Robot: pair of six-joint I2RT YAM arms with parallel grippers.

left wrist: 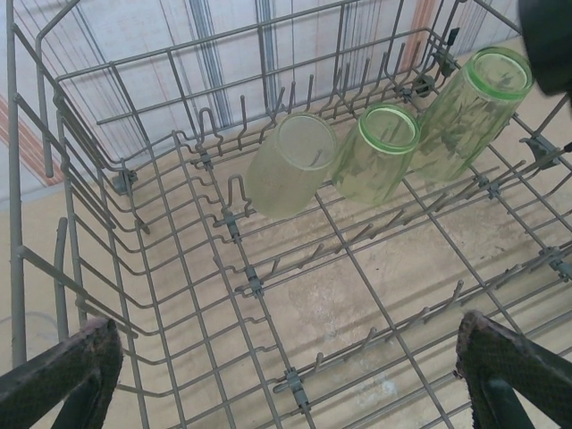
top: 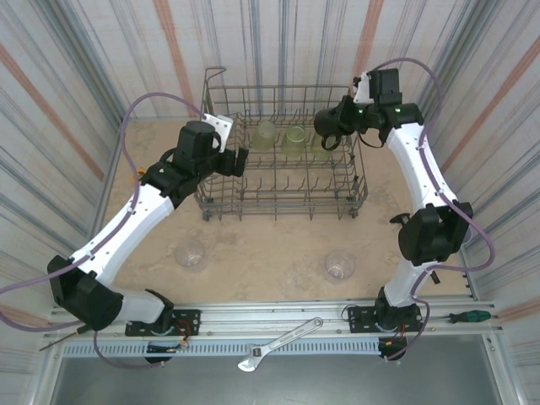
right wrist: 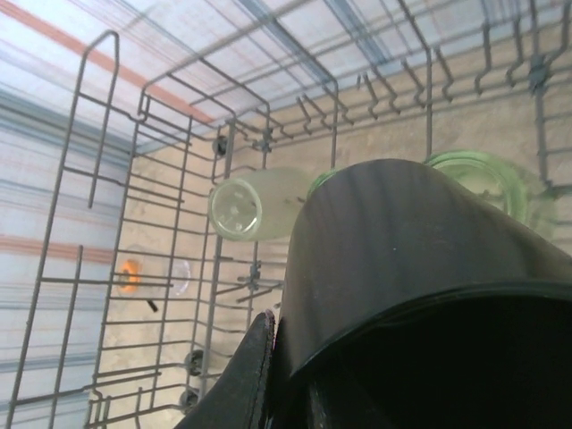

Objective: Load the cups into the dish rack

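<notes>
Right hand [top: 331,127] is pinching the black cup [right wrist: 402,250], likely light and slick, by its rim; left hand [left wrist: 286,357] is gaping empty.

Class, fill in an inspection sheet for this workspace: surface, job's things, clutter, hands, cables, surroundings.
Surface: beige table.
Job's things: dish rack holds three leaning cups, one pale cup and two green cups; two clear cups loose on the table.
Clutter: wrench and screwdriver on the near rails.
Hands: left hand open at the rack's left end; right hand shut on black cup over the rack.
Cables: purple cable loops off each arm.
Surroundings: striped walls.
</notes>
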